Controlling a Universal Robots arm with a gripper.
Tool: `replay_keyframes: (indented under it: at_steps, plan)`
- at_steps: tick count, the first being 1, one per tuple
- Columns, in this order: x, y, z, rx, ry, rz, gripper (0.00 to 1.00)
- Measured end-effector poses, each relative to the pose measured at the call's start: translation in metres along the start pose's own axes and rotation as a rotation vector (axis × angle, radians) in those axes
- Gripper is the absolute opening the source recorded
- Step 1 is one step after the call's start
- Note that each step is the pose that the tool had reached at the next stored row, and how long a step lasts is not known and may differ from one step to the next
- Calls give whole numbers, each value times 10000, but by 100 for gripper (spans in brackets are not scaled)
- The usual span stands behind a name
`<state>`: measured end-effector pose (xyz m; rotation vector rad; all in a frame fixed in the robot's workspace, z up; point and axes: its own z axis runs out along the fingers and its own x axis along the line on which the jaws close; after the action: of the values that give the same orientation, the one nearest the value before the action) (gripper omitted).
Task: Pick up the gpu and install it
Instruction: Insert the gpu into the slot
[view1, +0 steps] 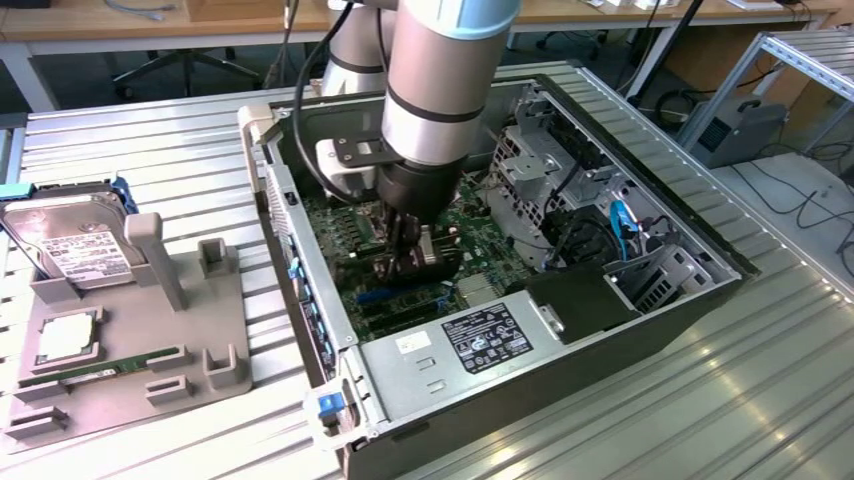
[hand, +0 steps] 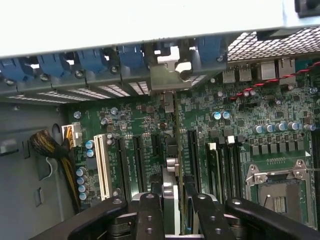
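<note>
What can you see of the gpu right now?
The gpu stands on edge between the jaws of the gripper, seen thin-side on, inside the computer case. Its silvery bracket sits against the case's slotted rear wall. Its lower edge lines up with a black slot on the green motherboard; full seating cannot be judged.

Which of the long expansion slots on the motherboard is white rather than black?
The white slot standing right beside the row of blue capacitors, on the side toward the cable bundle; every other long slot is black or blue.
</note>
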<state>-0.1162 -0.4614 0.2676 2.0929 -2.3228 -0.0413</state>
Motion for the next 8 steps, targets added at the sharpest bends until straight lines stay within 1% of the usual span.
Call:
replay_keyframes:
  at_steps: [4,6,8]
  plan:
    - [-6,-55,-16,-2,0,-2,28]
    - [-9,-62,-36,-2,0,-4,28]
    - [-12,-67,-79,-2,-1,-10,28]
